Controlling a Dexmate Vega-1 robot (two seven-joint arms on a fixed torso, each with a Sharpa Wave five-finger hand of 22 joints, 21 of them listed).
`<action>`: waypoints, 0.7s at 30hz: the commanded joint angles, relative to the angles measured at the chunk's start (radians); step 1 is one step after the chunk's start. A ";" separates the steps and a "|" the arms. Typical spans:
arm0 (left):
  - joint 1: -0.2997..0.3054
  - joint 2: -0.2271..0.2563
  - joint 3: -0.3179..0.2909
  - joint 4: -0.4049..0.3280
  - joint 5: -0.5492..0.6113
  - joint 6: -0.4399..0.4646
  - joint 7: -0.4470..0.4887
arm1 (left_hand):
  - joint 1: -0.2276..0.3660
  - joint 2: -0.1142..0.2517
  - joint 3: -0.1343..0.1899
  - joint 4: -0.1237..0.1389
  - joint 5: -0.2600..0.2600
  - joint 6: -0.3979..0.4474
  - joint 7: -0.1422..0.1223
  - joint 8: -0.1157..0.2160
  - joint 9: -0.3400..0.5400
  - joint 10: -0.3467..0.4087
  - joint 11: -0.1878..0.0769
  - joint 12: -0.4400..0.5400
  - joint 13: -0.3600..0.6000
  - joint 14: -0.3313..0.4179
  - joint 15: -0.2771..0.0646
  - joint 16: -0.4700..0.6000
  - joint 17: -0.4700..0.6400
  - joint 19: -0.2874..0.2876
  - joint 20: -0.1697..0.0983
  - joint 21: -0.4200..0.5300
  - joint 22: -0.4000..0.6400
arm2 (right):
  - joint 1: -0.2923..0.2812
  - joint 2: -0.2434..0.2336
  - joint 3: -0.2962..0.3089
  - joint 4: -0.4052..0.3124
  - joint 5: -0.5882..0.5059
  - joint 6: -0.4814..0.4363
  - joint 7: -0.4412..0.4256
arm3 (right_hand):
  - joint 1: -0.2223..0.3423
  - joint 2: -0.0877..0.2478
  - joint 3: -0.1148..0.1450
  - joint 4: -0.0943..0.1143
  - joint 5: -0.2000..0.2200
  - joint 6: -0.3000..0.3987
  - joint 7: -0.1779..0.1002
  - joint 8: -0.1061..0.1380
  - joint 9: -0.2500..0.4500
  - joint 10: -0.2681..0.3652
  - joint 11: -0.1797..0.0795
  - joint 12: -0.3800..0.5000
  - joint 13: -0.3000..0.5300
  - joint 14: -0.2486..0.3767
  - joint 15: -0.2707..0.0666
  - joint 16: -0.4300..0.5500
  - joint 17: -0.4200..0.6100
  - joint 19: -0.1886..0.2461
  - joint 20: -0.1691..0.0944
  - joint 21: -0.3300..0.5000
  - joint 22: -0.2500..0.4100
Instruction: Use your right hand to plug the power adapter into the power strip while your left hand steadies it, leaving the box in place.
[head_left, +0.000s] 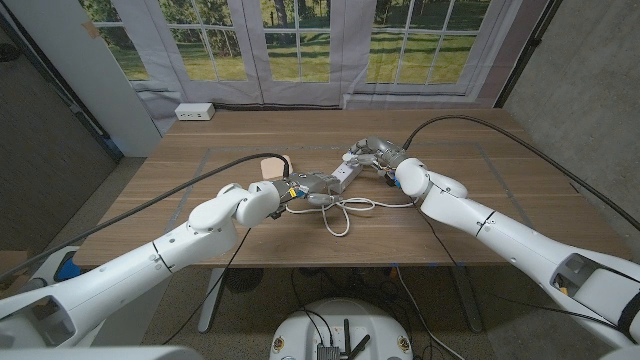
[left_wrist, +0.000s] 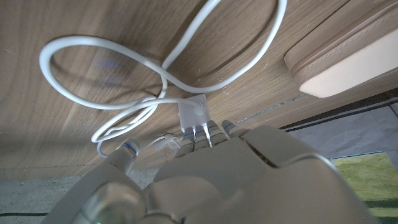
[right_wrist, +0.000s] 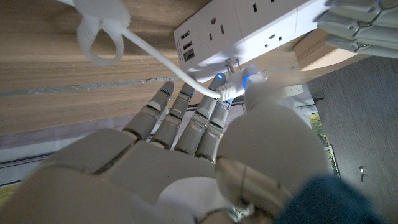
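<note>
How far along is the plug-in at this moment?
Done: left hand is open at one end of the power strip; box sits beside it. In hand: right hand pinches the power adapter close to the strip, prongs exposed. Left: push it into a socket.

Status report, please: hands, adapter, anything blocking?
Right hand pinches power adapter, prongs short of power strip. Left hand is open beside it. Cable loops alongside.
</note>
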 joint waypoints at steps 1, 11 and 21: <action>-0.003 -0.001 0.003 0.001 -0.003 -0.006 -0.004 | -0.005 0.116 0.007 0.000 0.004 0.002 0.002 0.003 0.004 0.003 -0.001 0.004 0.002 0.003 0.003 0.002 0.000 -0.004 -0.081 0.009 0.004 | 0.001 -0.001 -0.005 0.020 0.005 0.018 0.004 | 0.023 0.022 -0.004 0.004 0.007 0.044 -0.037 0.006 0.006 -0.002 0.005 -0.003 0.003 0.008 -0.155 -0.005 0.002 0.003 0.007 0.004 0.002; -0.011 -0.005 0.007 0.007 -0.006 -0.010 -0.012 | -0.005 0.116 0.008 0.000 0.004 0.003 0.003 0.003 0.004 0.005 -0.002 0.004 0.002 0.004 0.001 0.002 0.000 -0.001 -0.082 0.009 0.004 | 0.002 0.001 -0.010 0.035 0.007 0.022 0.009 | 0.022 0.024 -0.005 0.004 0.009 0.044 -0.038 0.006 0.006 -0.004 0.005 -0.005 0.003 0.009 -0.157 -0.007 0.003 0.004 0.006 0.004 0.002; -0.012 -0.008 0.009 0.009 -0.008 -0.008 -0.016 | -0.005 0.115 0.009 0.000 0.004 0.003 0.002 0.003 0.004 0.005 -0.004 0.004 0.003 0.005 0.001 0.001 0.000 0.000 -0.081 0.009 0.004 | 0.008 0.005 -0.021 0.048 0.003 0.020 0.021 | 0.026 0.022 -0.007 -0.001 0.010 0.041 -0.037 0.004 0.005 -0.005 0.005 -0.007 0.003 0.009 -0.160 -0.007 0.004 0.005 0.006 0.004 0.002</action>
